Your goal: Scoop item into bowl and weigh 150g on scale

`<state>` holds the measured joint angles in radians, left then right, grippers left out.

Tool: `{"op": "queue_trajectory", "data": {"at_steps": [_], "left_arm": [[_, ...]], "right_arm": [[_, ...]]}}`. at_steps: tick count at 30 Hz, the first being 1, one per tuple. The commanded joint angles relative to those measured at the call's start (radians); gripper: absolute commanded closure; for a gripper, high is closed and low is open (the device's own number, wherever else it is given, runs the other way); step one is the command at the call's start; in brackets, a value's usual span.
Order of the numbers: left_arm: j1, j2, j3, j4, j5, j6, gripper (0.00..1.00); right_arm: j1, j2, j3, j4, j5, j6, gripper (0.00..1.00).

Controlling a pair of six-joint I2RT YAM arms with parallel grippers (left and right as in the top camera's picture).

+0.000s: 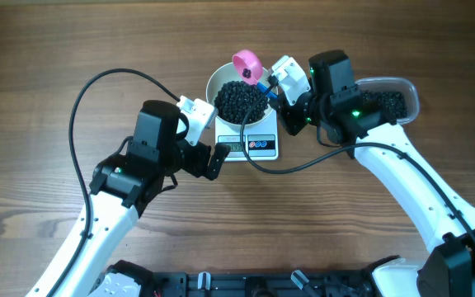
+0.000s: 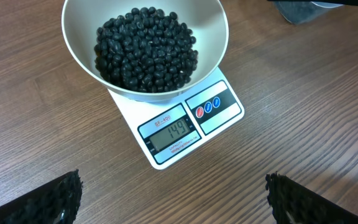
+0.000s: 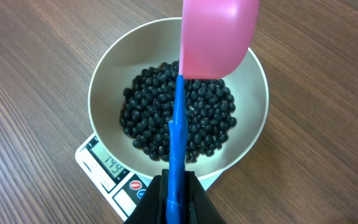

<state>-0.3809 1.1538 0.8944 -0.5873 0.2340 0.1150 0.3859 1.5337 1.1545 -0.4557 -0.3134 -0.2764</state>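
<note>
Step in hand: topping up to the target weight. The display appeared to read 149, so by my judgement the task was nearly done.
Black beans: heaped loosely in the white bowl. A second lot lay in the clear plastic tub, at the right of the counter.
Bowl position: centred on the white kitchen scale, overhanging its rear and sides. The display and buttons were clear of it at the front.
Right pincer: narrow, clamped on the blue handle of the pink scoop.
Scoop: its head hung over the far rim of the bowl, above the beans and apart from them. Whether any beans were left in it could not be told.
Left pincer: spread wide and holding nothing, near the front left of the scale.
Next move calls for: only a very few more beans, probably eased in by a slight tilt or tap of the scoop. The reading should then be allowed to settle. If the scoop was empty, a small pick-up from the tub would be needed first.
Risk: a full tip would likely overshoot the target.
Count, vessels: one bowl, one tub.
Count, tools: one scoop, one scale with three round buttons.
Count, pincers: two.
Count, beans: too many to count.
</note>
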Motion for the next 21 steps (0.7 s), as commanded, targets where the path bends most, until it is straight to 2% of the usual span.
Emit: {"op": "queue_trajectory", "data": {"at_steps": [1,10,14,17,21], "left_arm": [[-0.003,0.008,-0.005,0.0,0.009,0.011,0.0],[-0.003,0.008,-0.005,0.0,0.009,0.011,0.0],[-0.003,0.008,-0.005,0.0,0.009,0.011,0.0],[-0.003,0.008,-0.005,0.0,0.009,0.011,0.0],[-0.003,0.008,-0.005,0.0,0.008,0.011,0.0]], "right_arm": [[0.003,0.009,-0.002,0.006,-0.019,0.013,0.96],[0.003,0.009,-0.002,-0.006,-0.016,-0.077,0.96],[0.016,0.01,-0.002,-0.064,0.023,-0.251,0.96],[0.016,0.01,-0.002,-0.064,0.09,-0.224,0.96],[0.016,0.01,-0.002,-0.061,0.079,-0.206,0.96]]}}
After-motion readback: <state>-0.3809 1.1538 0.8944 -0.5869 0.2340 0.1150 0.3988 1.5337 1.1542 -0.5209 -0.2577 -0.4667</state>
